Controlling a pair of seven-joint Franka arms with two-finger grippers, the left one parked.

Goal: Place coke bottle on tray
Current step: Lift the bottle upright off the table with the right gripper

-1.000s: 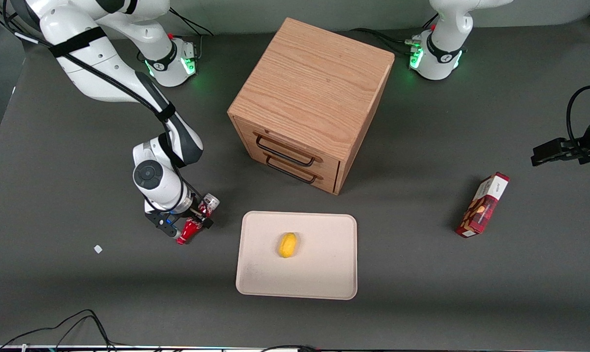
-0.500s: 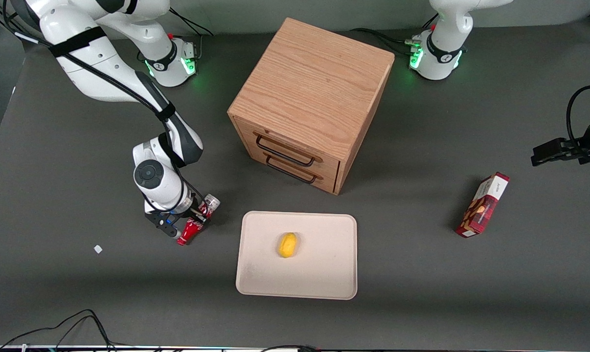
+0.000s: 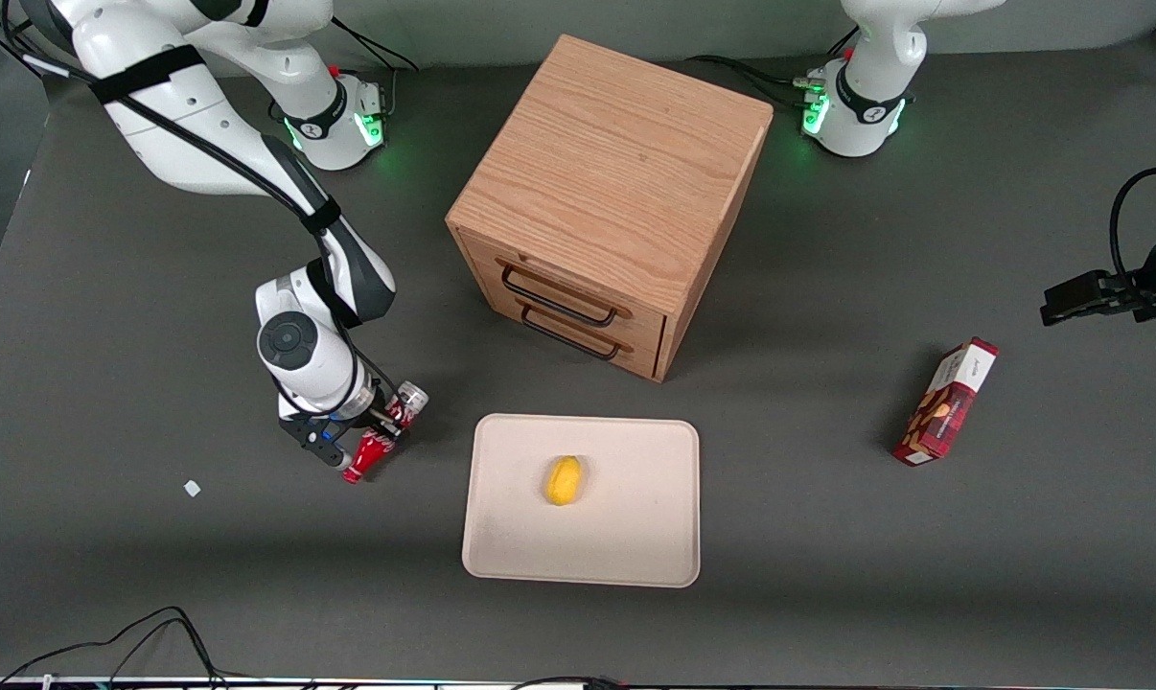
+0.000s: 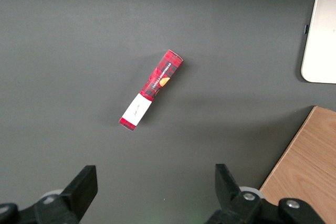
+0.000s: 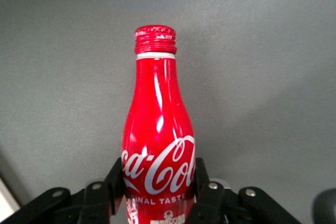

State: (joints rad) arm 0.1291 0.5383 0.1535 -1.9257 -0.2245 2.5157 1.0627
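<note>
Glossy red coke bottle point(image 5: 158, 129) with white script in the black gripper point(image 5: 157, 184); cream-beige tray point(image 3: 635, 537); grey table point(image 3: 108, 316).

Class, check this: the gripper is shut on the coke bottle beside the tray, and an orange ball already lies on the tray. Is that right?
One error: the thing on the tray is a yellow lemon-like fruit, not an orange ball, as the front view shows. The rest holds: the gripper is shut on the coke bottle beside the tray.
</note>
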